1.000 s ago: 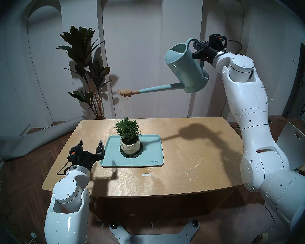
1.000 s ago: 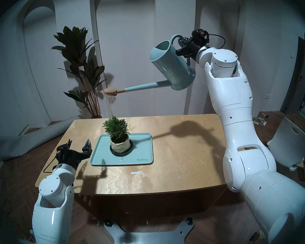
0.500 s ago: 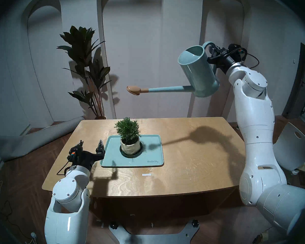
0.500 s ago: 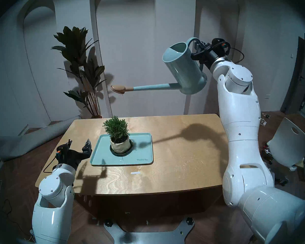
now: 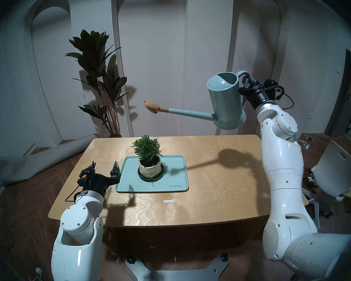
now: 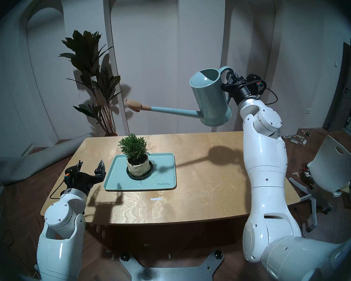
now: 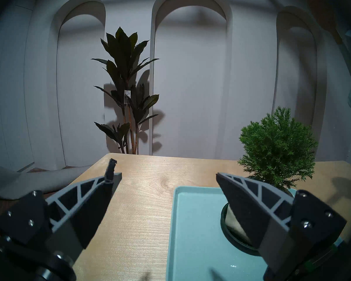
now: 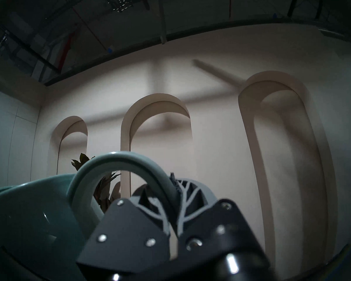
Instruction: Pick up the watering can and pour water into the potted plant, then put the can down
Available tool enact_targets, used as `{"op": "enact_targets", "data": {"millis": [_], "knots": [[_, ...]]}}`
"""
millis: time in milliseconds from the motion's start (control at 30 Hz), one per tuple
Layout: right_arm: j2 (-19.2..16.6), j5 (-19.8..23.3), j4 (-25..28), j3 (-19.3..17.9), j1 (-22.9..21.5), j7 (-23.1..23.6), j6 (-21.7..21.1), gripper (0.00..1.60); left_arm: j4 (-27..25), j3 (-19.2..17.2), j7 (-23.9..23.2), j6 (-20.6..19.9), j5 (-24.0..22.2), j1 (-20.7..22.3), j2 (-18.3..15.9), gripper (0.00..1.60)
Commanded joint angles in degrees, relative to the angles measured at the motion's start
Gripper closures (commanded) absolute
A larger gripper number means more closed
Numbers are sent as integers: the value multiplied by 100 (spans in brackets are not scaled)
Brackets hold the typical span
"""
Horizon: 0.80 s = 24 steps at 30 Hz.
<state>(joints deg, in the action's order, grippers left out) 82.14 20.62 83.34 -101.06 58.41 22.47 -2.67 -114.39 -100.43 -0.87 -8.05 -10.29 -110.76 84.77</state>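
Note:
My right gripper (image 5: 246, 81) is shut on the loop handle of the pale teal watering can (image 5: 226, 101), held nearly upright high above the table's far right corner. Its spout rises slightly to the tan rose head (image 5: 152, 106), which hangs above and a little behind the potted plant (image 5: 147, 152). No water falls. The small green shrub stands in a cream pot on a black saucer, on a teal tray (image 5: 171, 180). The handle (image 8: 118, 163) runs between my right fingers in the right wrist view. My left gripper (image 5: 104, 166) is open and empty, just left of the tray.
The wooden table (image 5: 211, 193) has a small white tape strip (image 5: 168, 201) in front of the tray. A tall dark floor plant (image 5: 98, 75) stands behind the table's left. A rolled grey mat (image 5: 39, 163) lies on the floor at left, a white chair (image 5: 336, 173) at right.
The right arm has swung the can right and down and tipped it back from pouring to nearly upright; the water stream has stopped. The left arm has not moved.

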Motion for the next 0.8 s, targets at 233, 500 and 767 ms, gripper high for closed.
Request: {"op": "enact_targets", "data": {"millis": [233, 500, 767], "knots": [[385, 595, -118, -443, 82, 239, 653, 160, -142, -15, 11, 26, -14, 21, 14, 0], [468, 819, -409, -640, 238, 507, 844, 160, -142, -15, 11, 26, -14, 21, 14, 0], [528, 1121, -841, -830, 236, 860, 921, 160, -140, -15, 11, 27, -14, 22, 13, 0]]}}
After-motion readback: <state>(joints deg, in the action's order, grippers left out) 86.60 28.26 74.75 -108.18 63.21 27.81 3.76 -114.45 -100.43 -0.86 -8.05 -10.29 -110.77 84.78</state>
